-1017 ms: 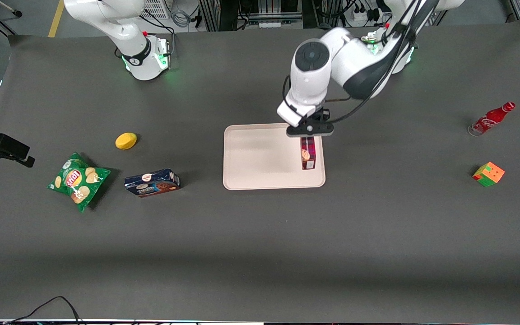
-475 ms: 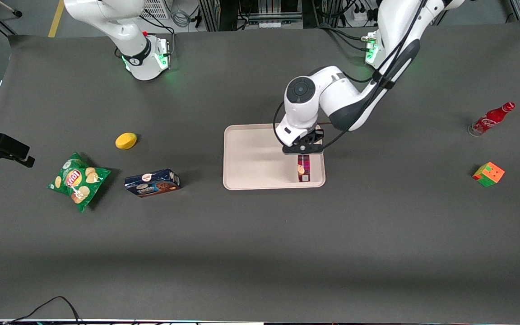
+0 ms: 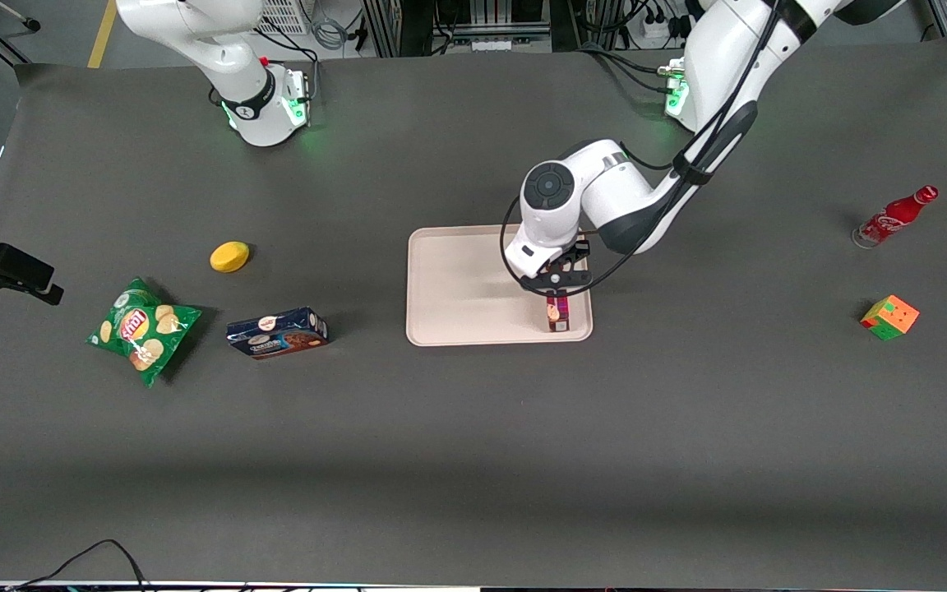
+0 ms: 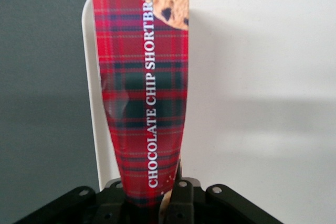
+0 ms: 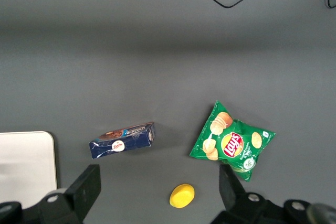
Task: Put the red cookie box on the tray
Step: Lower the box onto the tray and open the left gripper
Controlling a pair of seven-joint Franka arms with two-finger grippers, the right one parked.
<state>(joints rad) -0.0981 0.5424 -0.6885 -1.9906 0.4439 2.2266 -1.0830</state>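
My left gripper is shut on the red cookie box, a long tartan carton that hangs lengthwise below the fingers. The box's lower end is at the tray's corner nearest the front camera, toward the working arm's end; I cannot tell whether it touches the tray floor. In the left wrist view the red cookie box runs out from the gripper over the tray, close to its rim. One black finger presses the carton's side.
A dark blue cookie box, a green chips bag and a yellow fruit lie toward the parked arm's end. A red bottle and a colour cube sit toward the working arm's end.
The left gripper has come down with the red cookie box, from above the tray's edge to low over it.
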